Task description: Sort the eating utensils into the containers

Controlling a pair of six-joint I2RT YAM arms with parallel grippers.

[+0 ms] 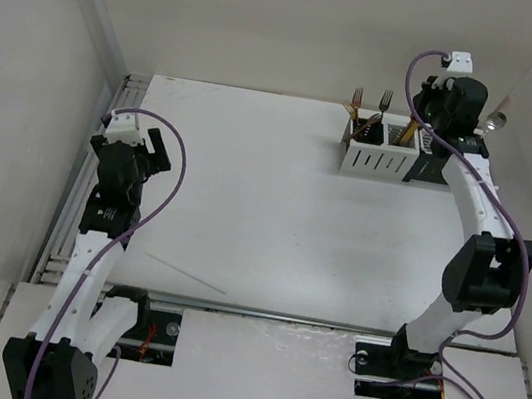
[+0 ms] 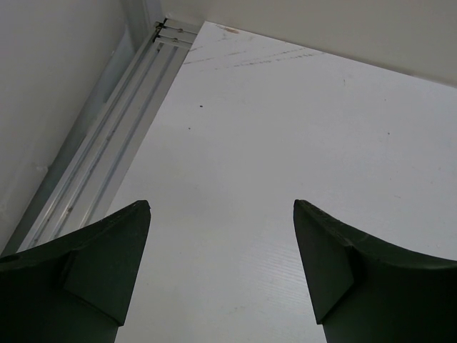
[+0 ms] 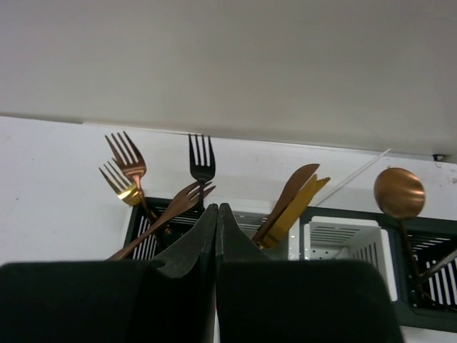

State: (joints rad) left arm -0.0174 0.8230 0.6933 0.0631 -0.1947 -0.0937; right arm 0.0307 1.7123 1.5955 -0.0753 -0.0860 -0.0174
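Note:
The containers (image 1: 382,159) stand in a row at the back right of the table. Forks (image 1: 359,104) stick up from the left box. In the right wrist view several copper, gold and dark forks (image 3: 128,161) stand in the left box (image 3: 138,214), copper and gold knives (image 3: 295,194) in the second, and a copper spoon (image 3: 398,191) in the black box (image 3: 428,239) on the right. The white box (image 3: 343,230) between looks empty. My right gripper (image 3: 216,209) is shut and empty, close over the row (image 1: 428,121). My left gripper (image 2: 221,206) is open and empty over bare table at the left (image 1: 157,150).
A thin white stick (image 1: 185,273) lies on the table near the front. A metal rail (image 2: 121,136) runs along the table's left edge beside the side wall. The back wall stands just behind the containers.

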